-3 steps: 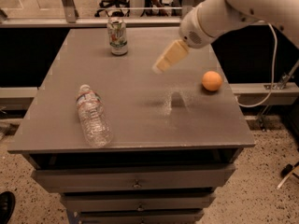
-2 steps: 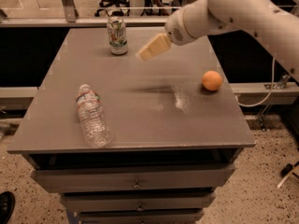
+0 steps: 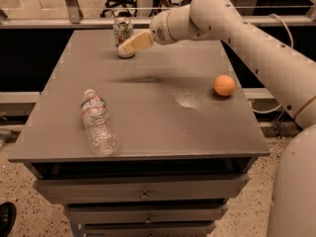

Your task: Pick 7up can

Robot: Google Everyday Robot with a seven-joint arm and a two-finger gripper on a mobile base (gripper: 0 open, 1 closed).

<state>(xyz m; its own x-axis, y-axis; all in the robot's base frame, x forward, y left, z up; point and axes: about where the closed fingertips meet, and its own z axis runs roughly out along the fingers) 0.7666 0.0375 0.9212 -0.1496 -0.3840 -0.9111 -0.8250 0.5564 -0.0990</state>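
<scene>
A: Where's the 7up can (image 3: 123, 29)?
B: Standing up at the back edge of the table (image 3: 163, 132), a bit left of the middle. Silver top, green + white sides w/ some red.
A: And the gripper (image 3: 126, 46)?
B: Right by the can, on its right side, up high near the top. It's tan and points left and a bit down. From here it covers part of the can's bottom.
A: Is it touching the can?
B: Can't tell. They look v. close.
A: Is it wide or narrow?
B: Can't tell that either. It just looks like one tan lump from this side.
A: Where does the arm (image 3: 237, 28) come from?
B: It's big and white. It comes in from the right, goes over the back right corner and then along the back of the table.
A: What else is on top?
B: A clear water bottle (image 3: 98, 125) lying on its side near the front left corner, cap end to the back, red band on the label. It's well apart from the can. Also a round orange thing (image 3: 224, 85) near the right edge, approx halfway btw front and back.
A: And under the table top?
B: Drawers (image 3: 143, 194) at the front, w/ small knobs.
</scene>
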